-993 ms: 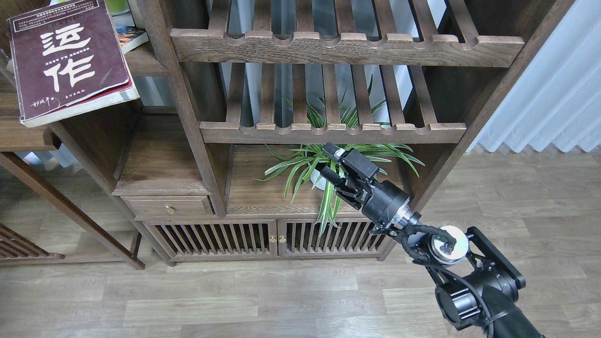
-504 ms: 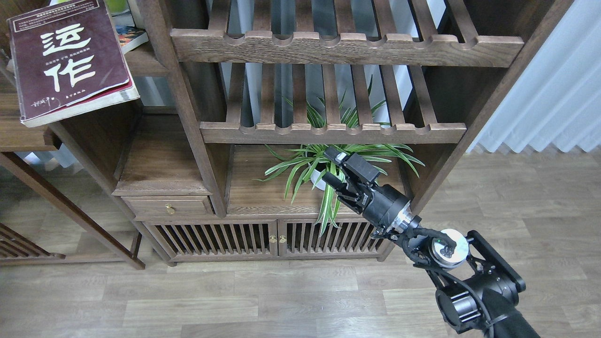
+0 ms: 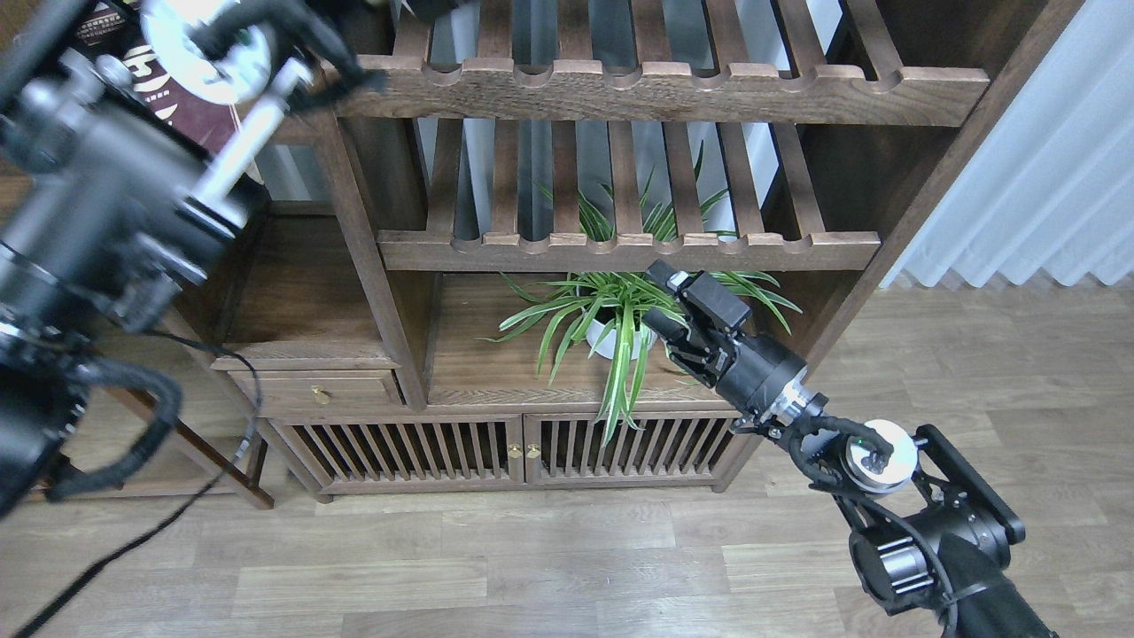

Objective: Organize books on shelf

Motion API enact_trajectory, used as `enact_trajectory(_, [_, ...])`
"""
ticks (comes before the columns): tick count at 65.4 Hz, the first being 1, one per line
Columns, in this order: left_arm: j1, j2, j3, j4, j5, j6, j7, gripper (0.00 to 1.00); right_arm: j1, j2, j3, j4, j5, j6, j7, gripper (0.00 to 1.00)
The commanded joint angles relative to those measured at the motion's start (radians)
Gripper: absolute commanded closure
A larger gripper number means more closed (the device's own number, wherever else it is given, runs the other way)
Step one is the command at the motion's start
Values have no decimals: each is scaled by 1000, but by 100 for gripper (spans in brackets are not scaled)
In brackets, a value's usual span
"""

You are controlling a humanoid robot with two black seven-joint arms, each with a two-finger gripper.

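Since the earlier frame the left arm [image 3: 97, 221] has swung in from the left, blurred, covering most of the maroon book [image 3: 173, 93], of which only a sliver shows at the far left on the shelf [image 3: 283, 133]; the left gripper runs off the top edge, so its state cannot be told. The right gripper [image 3: 673, 301] has shifted right, in front of the spider plant [image 3: 602, 319], fingers wide open and holding nothing.

one maroon book [image 3: 182, 111], one potted plant [image 3: 611, 323]
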Motion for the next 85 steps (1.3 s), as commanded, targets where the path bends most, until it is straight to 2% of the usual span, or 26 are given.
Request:
enact_trajectory(1, [116, -10, 0, -8, 14, 0, 0, 6, 9, -8, 24, -1, 0, -1, 0, 1])
enact_trajectory(21, [395, -10, -20, -43, 17, 0, 0, 5, 39, -31, 24, -3, 0, -5, 0, 1])
enact_trajectory(47, [636, -10, -69, -45, 17, 0, 0, 3, 48, -31, 24, -3, 2, -53, 0, 0])
enact_trajectory(70, [763, -10, -135, -42, 17, 0, 0, 3, 50, -31, 24, -6, 3, -53, 0, 0])
enact_trajectory(85, [769, -10, -154, -43, 17, 0, 0, 3, 50, -33, 25, -10, 3, -53, 0, 0])
